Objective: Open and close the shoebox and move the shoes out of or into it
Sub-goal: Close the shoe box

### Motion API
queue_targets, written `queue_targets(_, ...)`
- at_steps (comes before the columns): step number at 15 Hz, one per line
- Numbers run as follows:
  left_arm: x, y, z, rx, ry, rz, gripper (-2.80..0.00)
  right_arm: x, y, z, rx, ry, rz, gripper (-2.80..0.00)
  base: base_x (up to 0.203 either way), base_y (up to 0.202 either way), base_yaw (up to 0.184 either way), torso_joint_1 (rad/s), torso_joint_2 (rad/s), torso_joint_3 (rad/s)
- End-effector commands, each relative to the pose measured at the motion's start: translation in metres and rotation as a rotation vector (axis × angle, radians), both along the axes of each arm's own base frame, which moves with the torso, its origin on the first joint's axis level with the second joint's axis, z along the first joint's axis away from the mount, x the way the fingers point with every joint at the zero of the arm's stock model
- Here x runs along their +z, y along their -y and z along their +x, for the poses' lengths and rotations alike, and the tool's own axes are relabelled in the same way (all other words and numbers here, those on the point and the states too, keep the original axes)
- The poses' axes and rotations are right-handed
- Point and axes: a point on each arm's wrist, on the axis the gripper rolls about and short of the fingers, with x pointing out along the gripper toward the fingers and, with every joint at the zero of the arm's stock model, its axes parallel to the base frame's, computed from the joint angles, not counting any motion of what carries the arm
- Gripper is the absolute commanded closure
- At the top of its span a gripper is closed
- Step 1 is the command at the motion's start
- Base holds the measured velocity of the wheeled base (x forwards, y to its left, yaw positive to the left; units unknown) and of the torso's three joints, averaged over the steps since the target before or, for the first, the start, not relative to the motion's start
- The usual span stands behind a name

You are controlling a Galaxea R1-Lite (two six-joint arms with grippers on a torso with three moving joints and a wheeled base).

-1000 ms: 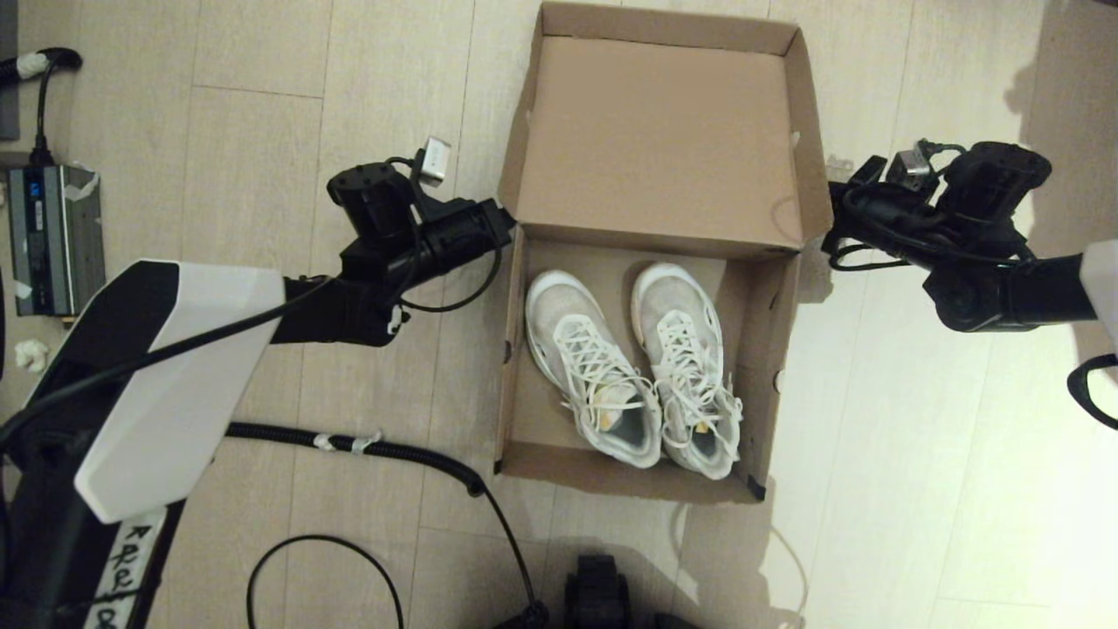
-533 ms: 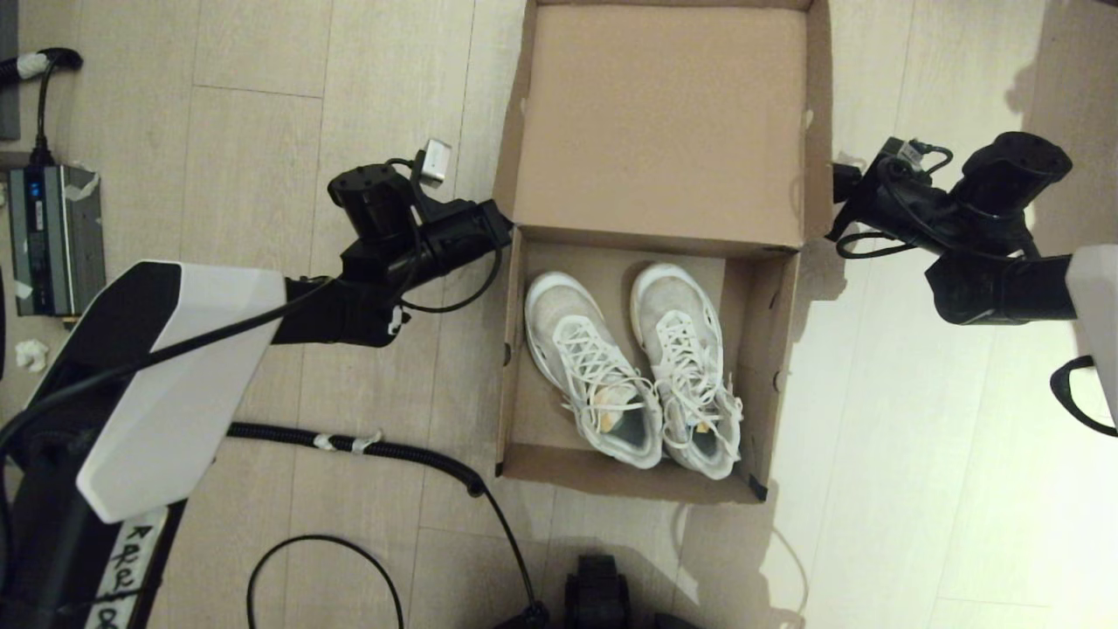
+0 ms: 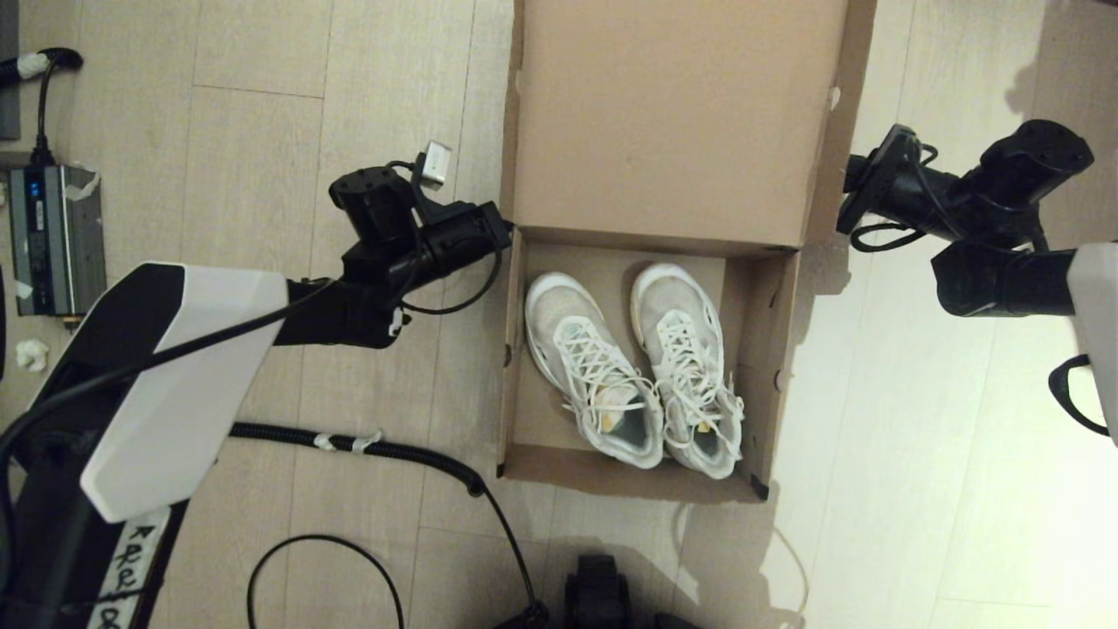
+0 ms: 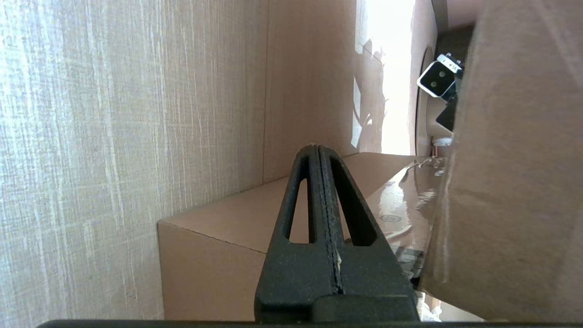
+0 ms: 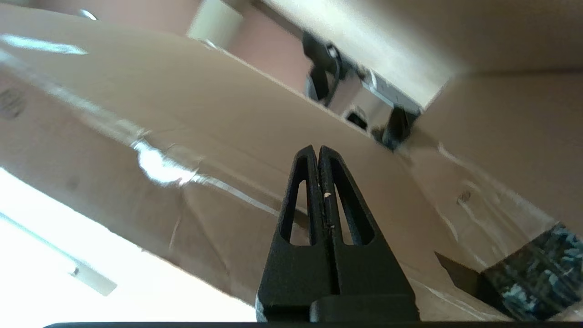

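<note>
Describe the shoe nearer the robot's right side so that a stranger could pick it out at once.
Find the open brown shoebox on the wooden floor, its lid raised at the far end. Two white lace-up shoes lie side by side inside, toes toward the lid. Yours is the right shoe: it lies nearer the box's right wall.

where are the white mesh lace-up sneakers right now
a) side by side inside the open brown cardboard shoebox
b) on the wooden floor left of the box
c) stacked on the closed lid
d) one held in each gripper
a: the white mesh lace-up sneakers lie side by side on the bottom of the brown cardboard shoebox, whose lid is raised; the left gripper and right gripper are shut and hold nothing.
</note>
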Motion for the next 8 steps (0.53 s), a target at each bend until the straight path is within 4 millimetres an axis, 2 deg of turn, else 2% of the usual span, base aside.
queue_targets(1, -0.003, 0.001, 0.001, -0.007, -0.004, 0.001, 0.0, 0.008, -0.001, -0.005, 0.021, 0.013, -0.012, 0.0, 0.0, 0.0, 0.0, 0.0, 0.0, 0.0)
queue_targets(8, -0.002, 0.003, 0.0, -0.008, -0.002, 0.001, 0.0, 0.045, -0.007, -0.037, 0.13, 0.147, -0.138, 0.0, 0.0, 0.0, 0.0, 0.0, 0.0, 0.0)
